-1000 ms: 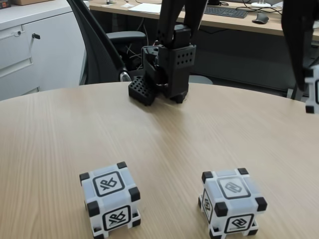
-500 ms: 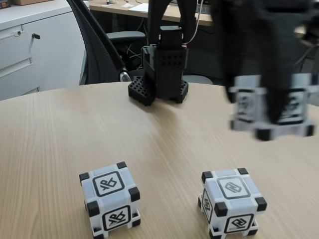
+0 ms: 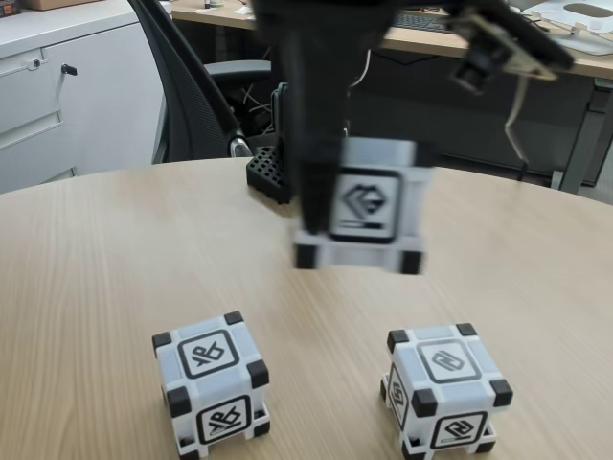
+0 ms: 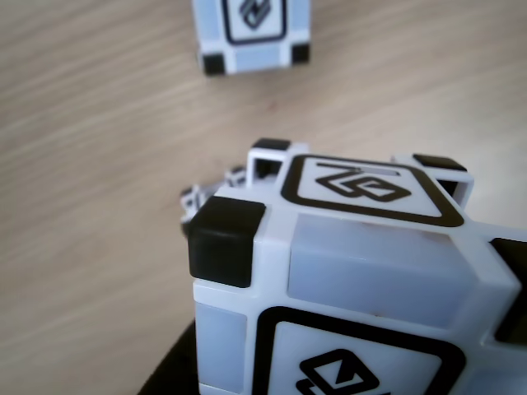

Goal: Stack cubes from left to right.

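**All-black arm with perforated base**

In the fixed view the arm (image 3: 321, 96) is matte black throughout, its near link a broad, motion-blurred slab. The base (image 3: 278, 163) behind it is a black block with a grid of small holes in its foot. A boxy black part (image 3: 488, 53) juts out at upper right, with a thin pale cable (image 3: 514, 120) hanging from it. No markings can be made out.
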Available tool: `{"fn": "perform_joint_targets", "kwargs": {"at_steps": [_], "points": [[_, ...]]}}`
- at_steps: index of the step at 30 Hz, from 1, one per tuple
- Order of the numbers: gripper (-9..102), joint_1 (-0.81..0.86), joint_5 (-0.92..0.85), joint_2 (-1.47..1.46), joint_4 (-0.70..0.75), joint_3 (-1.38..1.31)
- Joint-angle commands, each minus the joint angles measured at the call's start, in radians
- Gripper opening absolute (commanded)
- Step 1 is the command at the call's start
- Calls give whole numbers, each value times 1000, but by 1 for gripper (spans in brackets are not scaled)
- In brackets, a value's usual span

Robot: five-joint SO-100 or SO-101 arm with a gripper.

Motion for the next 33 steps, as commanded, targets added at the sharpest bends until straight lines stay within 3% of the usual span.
{"fn": "perform_joint_targets", "kwargs": {"at_steps": [1, 9, 24, 33], "points": [[4, 55, -3, 57, -6, -12], [3, 141, -6, 54, -6, 5], [4, 156, 8, 67, -9, 215], [5, 304, -94, 60, -21, 213]]}}
